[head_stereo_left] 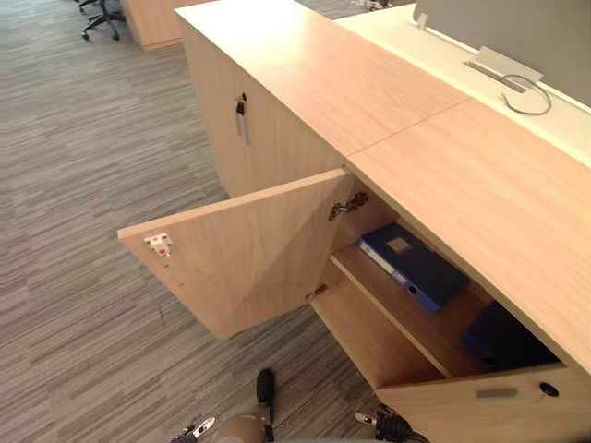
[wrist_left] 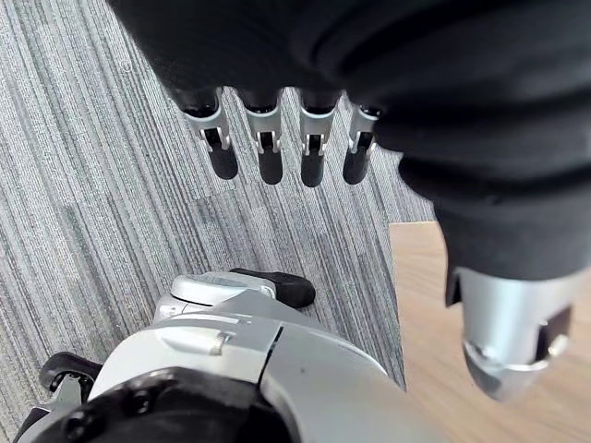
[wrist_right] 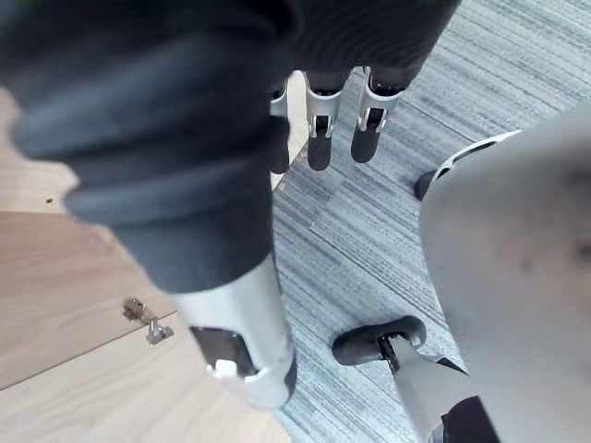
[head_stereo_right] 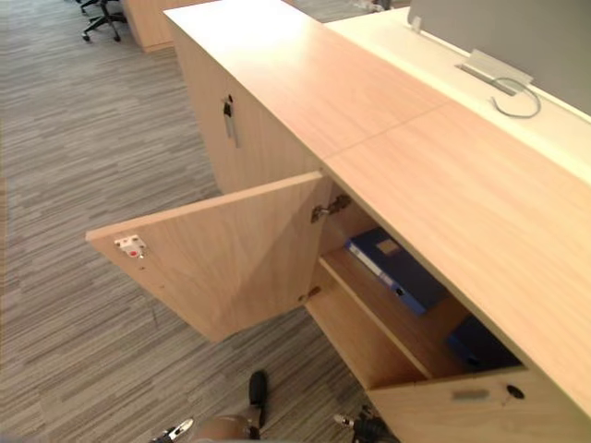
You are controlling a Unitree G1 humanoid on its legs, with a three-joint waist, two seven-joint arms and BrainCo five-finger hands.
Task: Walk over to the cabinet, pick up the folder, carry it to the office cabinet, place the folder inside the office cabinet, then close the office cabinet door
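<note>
Cabinet (head_stereo_left: 443,175) runs from top centre to the right edge of the eye view, light wood. Left door (head_stereo_left: 249,249) hangs wide open, mid-frame, swung out over the carpet (head_stereo_left: 83,185). A small white latch (head_stereo_left: 158,244) sits on the door's inner face near its outer corner, and a metal hinge (head_stereo_left: 348,205) shows where the door meets the cabinet.

Folder (head_stereo_left: 416,266) is blue and lies flat on the shelf (head_stereo_left: 388,309) inside the cabinet, right of centre, partly under the cabinet top. It is in neither hand. A second dark blue item (head_stereo_left: 503,337) sits further right on the same shelf, mostly in shadow; I cannot tell what it is. Right door (head_stereo_left: 489,406), lower right, is shut with a handle (head_stereo_left: 497,392) and a keyhole (head_stereo_left: 548,389) on its front.

Left hand (wrist_left: 312,152): fingers straight and relaxed, thumb apart, nothing held, hanging over the carpet with a wood panel (wrist_left: 425,323) beside it. Right hand (wrist_right: 320,138): the same, fingers loose and empty, over the carpet next to a wood panel (wrist_right: 83,369) that bears a metal fitting (wrist_right: 143,318).

The next cabinet unit, upper centre, is shut and has a handle (head_stereo_left: 241,115). A white desk (head_stereo_left: 434,46) with a grey screen (head_stereo_left: 517,28) lies behind, upper right, with a cable loop (head_stereo_left: 526,97) on it. Office chair (head_stereo_left: 100,17) at upper left.
</note>
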